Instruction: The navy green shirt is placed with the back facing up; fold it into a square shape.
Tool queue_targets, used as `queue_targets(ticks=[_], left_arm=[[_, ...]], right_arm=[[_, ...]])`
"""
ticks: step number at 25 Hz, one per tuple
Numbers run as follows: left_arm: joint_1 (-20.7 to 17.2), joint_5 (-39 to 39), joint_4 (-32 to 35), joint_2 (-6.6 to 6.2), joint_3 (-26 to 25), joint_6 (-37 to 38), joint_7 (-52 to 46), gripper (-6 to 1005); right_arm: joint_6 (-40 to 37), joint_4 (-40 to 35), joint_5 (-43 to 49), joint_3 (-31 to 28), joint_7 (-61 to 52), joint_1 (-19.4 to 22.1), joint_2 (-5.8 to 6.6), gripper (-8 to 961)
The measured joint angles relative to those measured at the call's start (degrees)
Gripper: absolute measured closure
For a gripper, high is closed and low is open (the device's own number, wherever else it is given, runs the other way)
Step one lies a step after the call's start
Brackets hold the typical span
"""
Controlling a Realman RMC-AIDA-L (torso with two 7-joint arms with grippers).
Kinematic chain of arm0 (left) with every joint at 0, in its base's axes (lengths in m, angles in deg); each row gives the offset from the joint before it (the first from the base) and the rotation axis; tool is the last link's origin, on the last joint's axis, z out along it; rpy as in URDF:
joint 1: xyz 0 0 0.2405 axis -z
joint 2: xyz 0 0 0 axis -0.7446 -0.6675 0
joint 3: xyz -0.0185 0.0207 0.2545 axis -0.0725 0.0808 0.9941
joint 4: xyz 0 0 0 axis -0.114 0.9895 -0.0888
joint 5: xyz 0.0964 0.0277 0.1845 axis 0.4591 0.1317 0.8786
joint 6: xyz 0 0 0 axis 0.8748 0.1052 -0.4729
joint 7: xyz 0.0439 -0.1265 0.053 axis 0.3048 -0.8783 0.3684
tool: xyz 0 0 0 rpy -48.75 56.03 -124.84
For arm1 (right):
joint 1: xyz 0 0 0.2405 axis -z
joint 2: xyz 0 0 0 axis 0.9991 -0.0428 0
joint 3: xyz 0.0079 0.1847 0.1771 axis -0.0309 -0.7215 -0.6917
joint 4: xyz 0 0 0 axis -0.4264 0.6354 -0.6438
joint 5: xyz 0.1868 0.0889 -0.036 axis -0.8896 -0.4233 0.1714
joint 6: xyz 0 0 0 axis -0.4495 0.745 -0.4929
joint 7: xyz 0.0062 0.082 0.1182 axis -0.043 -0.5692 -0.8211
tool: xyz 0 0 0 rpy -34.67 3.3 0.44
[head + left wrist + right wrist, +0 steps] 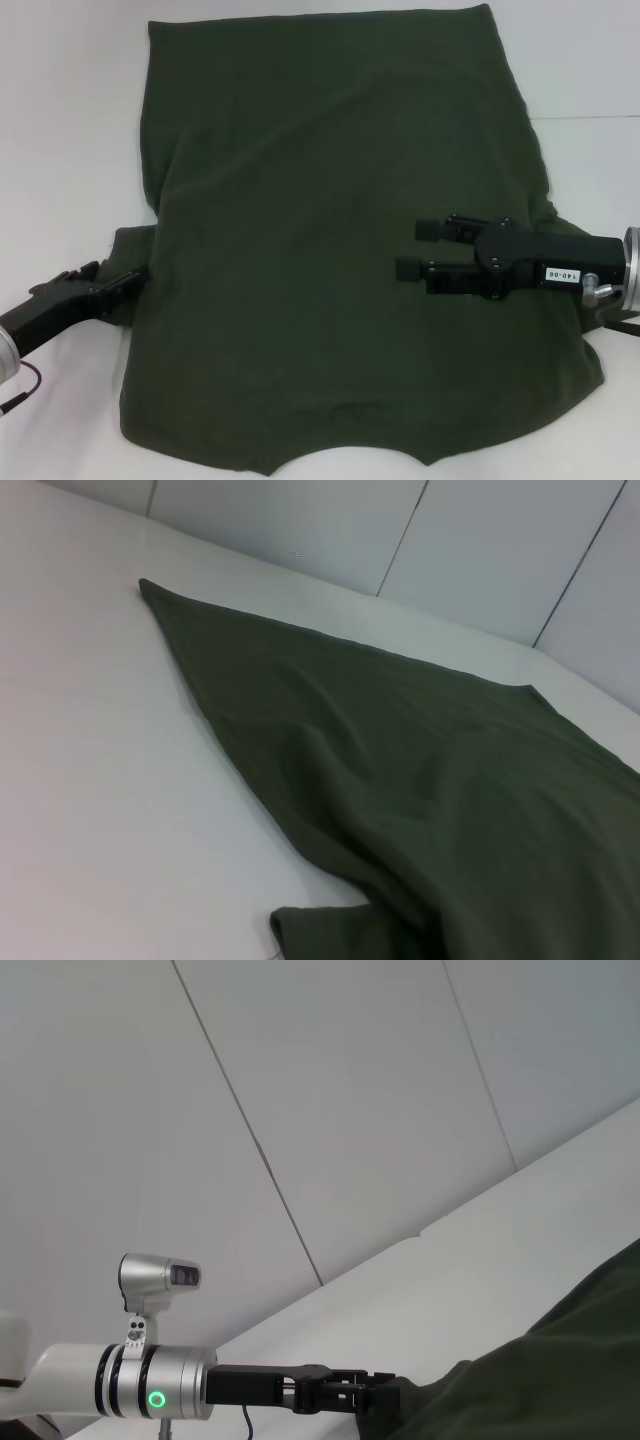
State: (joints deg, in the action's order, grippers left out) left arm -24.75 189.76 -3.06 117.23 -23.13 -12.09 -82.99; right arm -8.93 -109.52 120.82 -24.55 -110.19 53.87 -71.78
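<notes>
The navy green shirt lies spread on the white table, plain side up, collar notch at the near edge. In the left wrist view the shirt stretches away flat, with a small sleeve flap close by. My left gripper is low at the shirt's left sleeve, its fingers open at the sleeve's edge. The right wrist view shows that left gripper meeting the shirt. My right gripper hovers over the right half of the shirt. Its fingers are open, point left and hold nothing.
Bare white table surrounds the shirt on the left, far side and right. A grey panelled wall stands behind the table. A thin cable hangs by my left arm at the near left.
</notes>
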Motion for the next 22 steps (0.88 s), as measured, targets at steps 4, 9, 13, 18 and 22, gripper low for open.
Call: queue_targets(ticks=[4,9,13,18,22], left_arm=[[0.1,0.9,0.1,0.08,0.5,-0.1,0.0,215],[0.3,2.3,0.5,0.29,1.2,-1.1,-0.3,223],[0.3,2.3,0.7,0.33,1.3,-1.1,-0.4,371],[0.1,2.1,1.1,0.35,1.1,-1.1,-0.5,523],[0.1,2.0,1.1,0.37,1.2,-1.1,-0.5,626]], right_arm=[[0.0,0.0,0.0,0.0,0.0,0.0,0.0,55],[0.0,0.0,0.0,0.0,0.0,0.0,-0.08,55],[-0.1,0.0,0.0,0.0,0.0,0.0,-0.16,55],[-0.1,-0.1,0.0,0.0,0.0,0.0,-0.2,56],[-0.2,-0.1,-0.2,0.0,0.0,0.1,-0.19,56]])
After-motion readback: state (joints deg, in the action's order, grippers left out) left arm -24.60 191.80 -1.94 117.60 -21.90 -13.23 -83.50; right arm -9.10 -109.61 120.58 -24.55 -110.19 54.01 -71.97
